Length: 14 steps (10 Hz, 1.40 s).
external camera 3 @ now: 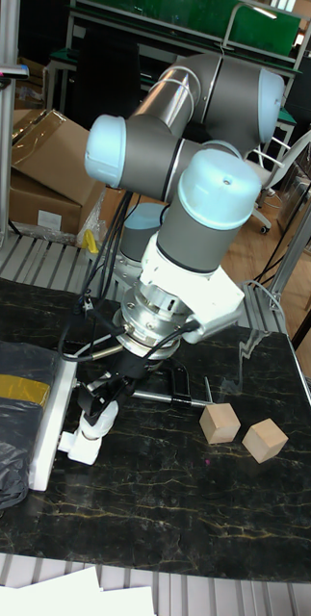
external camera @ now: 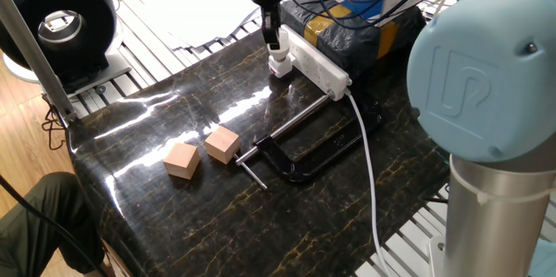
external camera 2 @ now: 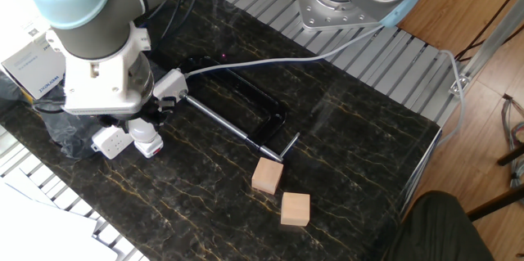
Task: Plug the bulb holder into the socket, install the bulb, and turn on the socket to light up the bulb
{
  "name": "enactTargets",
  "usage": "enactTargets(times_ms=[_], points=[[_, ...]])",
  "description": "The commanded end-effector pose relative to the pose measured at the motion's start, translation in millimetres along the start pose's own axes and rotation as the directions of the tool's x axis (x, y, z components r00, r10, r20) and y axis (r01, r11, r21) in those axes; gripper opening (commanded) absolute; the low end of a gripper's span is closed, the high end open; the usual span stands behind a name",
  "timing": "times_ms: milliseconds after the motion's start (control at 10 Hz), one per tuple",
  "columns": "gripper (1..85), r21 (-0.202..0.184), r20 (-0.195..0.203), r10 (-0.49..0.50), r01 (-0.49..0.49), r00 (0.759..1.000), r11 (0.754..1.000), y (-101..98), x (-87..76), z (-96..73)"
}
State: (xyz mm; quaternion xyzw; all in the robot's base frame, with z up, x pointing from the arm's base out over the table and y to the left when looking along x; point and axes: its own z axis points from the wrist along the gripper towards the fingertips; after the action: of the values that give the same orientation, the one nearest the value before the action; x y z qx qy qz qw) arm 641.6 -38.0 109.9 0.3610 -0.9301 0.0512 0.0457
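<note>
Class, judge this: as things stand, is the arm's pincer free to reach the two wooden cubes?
Probably yes: both wooden cubes sit uncovered on open tabletop, apart from the C-clamp. The pincer is busy at the socket, though.
</note>
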Motion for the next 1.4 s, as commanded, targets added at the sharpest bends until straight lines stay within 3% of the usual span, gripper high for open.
enactTargets(times_ms=[0,700,900,1100,1300], points=[[1.0,-0.019,0.006,0.105,-0.105,0.994,0.994,-2.2,-2.3,-0.6],[1.0,0.023,-0.022,0.281,-0.280,0.959,0.960,-7.9,2.7,1.3],[1.0,0.047,-0.014,0.324,-0.323,0.946,0.945,-4.3,-1.4,2.6],[1.3,0.041,-0.016,0.335,-0.335,0.942,0.941,3.1,-5.4,4.7],[17.7,0.043,-0.017,0.299,-0.298,0.954,0.954,-0.3,-4.1,2.9]])
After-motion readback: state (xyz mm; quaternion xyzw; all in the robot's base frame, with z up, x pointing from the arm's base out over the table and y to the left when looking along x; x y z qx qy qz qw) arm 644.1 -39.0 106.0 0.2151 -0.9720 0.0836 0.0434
